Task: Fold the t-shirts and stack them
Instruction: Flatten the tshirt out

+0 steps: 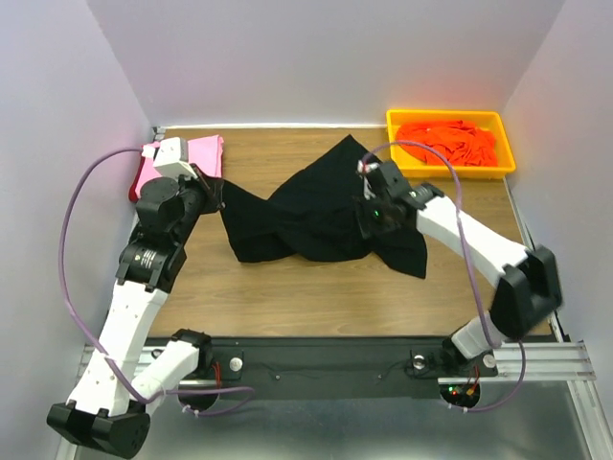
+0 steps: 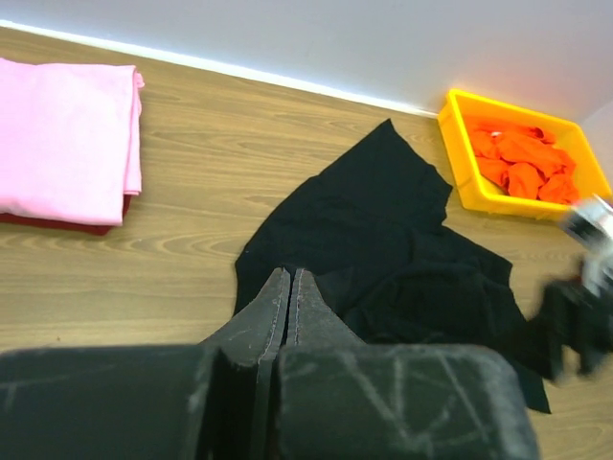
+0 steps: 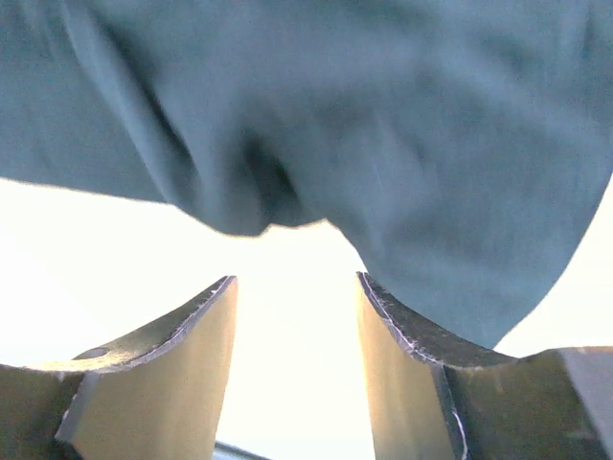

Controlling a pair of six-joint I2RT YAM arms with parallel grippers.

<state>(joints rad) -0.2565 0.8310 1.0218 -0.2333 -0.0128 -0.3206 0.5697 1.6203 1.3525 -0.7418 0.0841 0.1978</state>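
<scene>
top external: black t-shirt [image 1: 316,216] lies crumpled mid-table [image 1: 287,297], not flat and no fold made yet. its long axis runs left to right between the two arms. left gripper [image 1: 218,196] sits at the shirt's left edge and right gripper [image 1: 369,218] is over its right-centre part, on top of the cloth. pink t-shirt [image 1: 206,153] is folded at the far left on a dark red t-shirt [image 1: 134,189]. the orange t-shirts [image 1: 450,142] are heaped in the yellow tray [image 1: 445,115] at the far right, well apart from the black one.

left wrist: left gripper [image 2: 290,280] has its jaws pressed together, tips over the black t-shirt's [image 2: 383,220] near-left edge. can't tell if cloth is pinched between them, it's black on black. the shirt spreads ahead and to the right, toward the tray [image 2: 455,144]. the pink stack [image 2: 62,139] is off to the left, apart. right gripper [image 2: 575,311] is a blur at the shirt's far right.

right wrist: right gripper [image 3: 295,280] has its jaws apart at a middling width with nothing between them. the black t-shirt [image 3: 383,125] is a bunched fold just ahead of the tips, one lobe touching or just beside the right finger [image 3: 402,331].

judgement: the shirt needs spreading before it can be folded. the right arm is nearer the bunched right end, with the cloth dead ahead of its open jaws, so the next grab there is probably its job.
</scene>
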